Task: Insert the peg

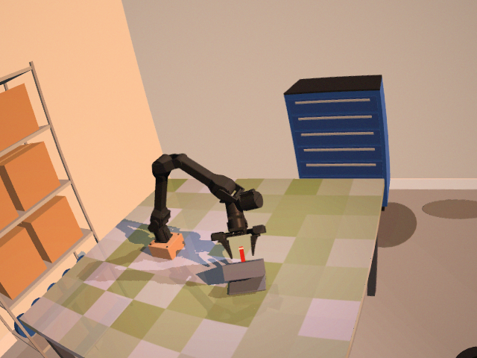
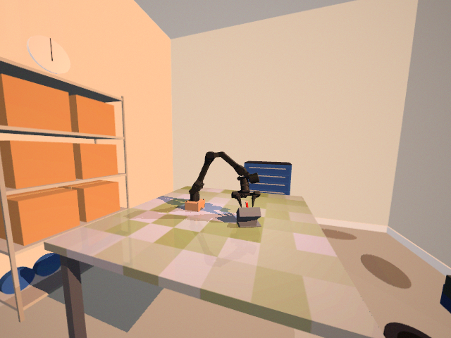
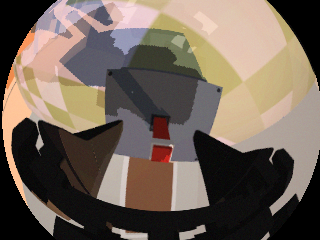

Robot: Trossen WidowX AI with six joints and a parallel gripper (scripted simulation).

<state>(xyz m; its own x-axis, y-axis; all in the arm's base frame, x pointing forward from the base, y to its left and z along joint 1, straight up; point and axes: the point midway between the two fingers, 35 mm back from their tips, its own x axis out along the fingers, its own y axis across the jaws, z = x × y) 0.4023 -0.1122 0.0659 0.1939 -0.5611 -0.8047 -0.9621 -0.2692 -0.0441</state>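
Note:
The red peg point(image 1: 241, 255) point(image 2: 246, 204) point(image 3: 161, 128) has flat sides and a pale band near its top. Its lower end is in the square hole of the grey sloped panel point(image 1: 246, 268) point(image 2: 251, 212) point(image 3: 207, 107), and its upper part stands out of the face. The depth of its bottom end is hidden. My gripper point(image 1: 242, 256) point(image 2: 246, 205) point(image 3: 159, 130) is open, with one finger on each side of the peg's upper part and a gap to it on both sides.
The panel rests on a grey base on the checkered table point(image 1: 331, 281) point(image 2: 232, 251). The arm's orange base block point(image 1: 163, 249) point(image 2: 194, 205) is left of the panel. A shelf with orange boxes point(image 1: 30, 173) point(image 2: 39, 163) and a blue drawer cabinet point(image 1: 338, 127) point(image 2: 284, 174) stand beyond the table.

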